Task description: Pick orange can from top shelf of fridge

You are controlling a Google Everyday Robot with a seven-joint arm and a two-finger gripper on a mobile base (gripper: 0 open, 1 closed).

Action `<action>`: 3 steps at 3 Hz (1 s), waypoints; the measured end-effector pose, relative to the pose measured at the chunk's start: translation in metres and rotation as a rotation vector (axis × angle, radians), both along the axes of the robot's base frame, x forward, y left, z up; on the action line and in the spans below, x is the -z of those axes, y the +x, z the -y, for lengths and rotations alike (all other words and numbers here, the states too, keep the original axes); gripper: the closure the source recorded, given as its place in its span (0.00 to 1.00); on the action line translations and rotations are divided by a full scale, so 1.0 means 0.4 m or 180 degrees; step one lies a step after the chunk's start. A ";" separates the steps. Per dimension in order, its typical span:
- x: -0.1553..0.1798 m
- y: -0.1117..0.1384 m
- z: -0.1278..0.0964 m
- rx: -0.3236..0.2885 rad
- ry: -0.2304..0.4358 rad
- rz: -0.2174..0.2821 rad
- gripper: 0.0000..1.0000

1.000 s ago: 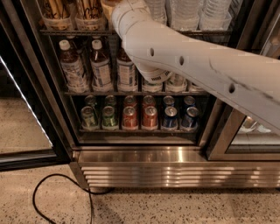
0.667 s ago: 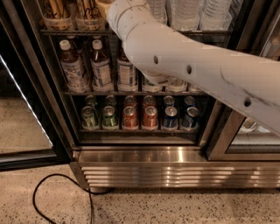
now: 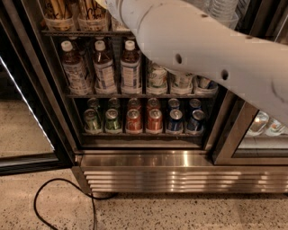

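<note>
The fridge stands open, its dark frame around wire racks. At the top left, two tan-orange cans with black lettering stand in clear ribbed trays on the top shelf; their lids are cut off by the frame's top edge. My white arm reaches from the right up across the fridge and leaves the picture at the top, just right of the orange cans. The gripper is out of view above the frame.
The middle rack holds bottles and tall cans. The lower rack holds short green, red and blue cans. A glass door hangs open at left. A black cable lies on the floor.
My arm has pushed further up and to the left towards the top shelf, and its end has gone out of the top of the picture. The cans and bottles have not moved.
</note>
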State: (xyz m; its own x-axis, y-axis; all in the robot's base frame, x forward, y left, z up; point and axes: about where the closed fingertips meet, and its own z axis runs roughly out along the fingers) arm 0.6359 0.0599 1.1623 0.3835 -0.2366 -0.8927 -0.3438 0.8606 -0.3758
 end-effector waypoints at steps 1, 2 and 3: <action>-0.006 -0.069 -0.034 -0.0299 -0.0132 -0.0157 1.00; 0.015 -0.120 -0.090 -0.0654 -0.0244 -0.0429 1.00; 0.117 -0.114 -0.073 -0.0966 -0.0228 -0.0844 1.00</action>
